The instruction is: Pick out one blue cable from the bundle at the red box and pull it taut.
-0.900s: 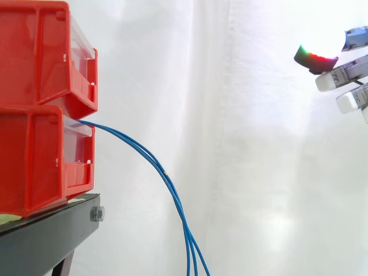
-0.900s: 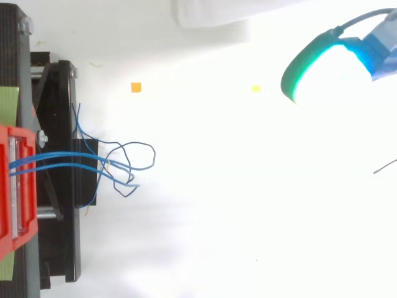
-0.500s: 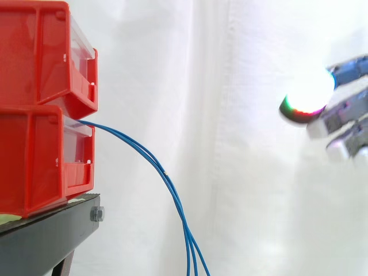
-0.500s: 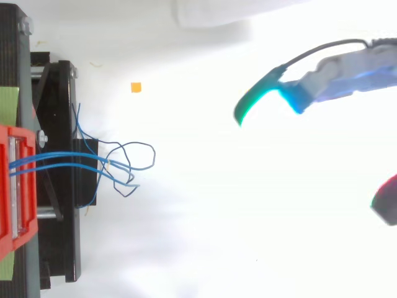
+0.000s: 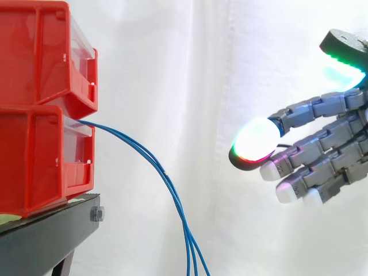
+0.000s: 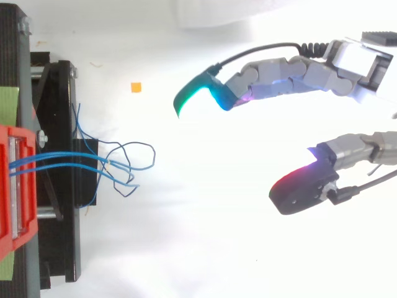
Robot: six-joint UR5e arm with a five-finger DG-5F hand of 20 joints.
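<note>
Currently the hand [image 5: 330, 141] sits well right of the blue cables [image 5: 164, 172], apart from them. Fingers [image 5: 310, 112] are jointed grey segments, spread and nearly straight, holding nothing; the rounded pads glow white, green and red. Cables thin, smooth, bundled: they leave the lower red bin [image 5: 34, 161] at its clear front, arc rightward, then hang down past the black counter [image 5: 52, 233]. Top view: cable ends curl in loose loops. Upper red bin [image 5: 34, 52] is glossy plastic, stacked directly on the lower.

robot hand [image 5: 322, 155] moved in closer to blue cables [image 5: 167, 184]
</note>
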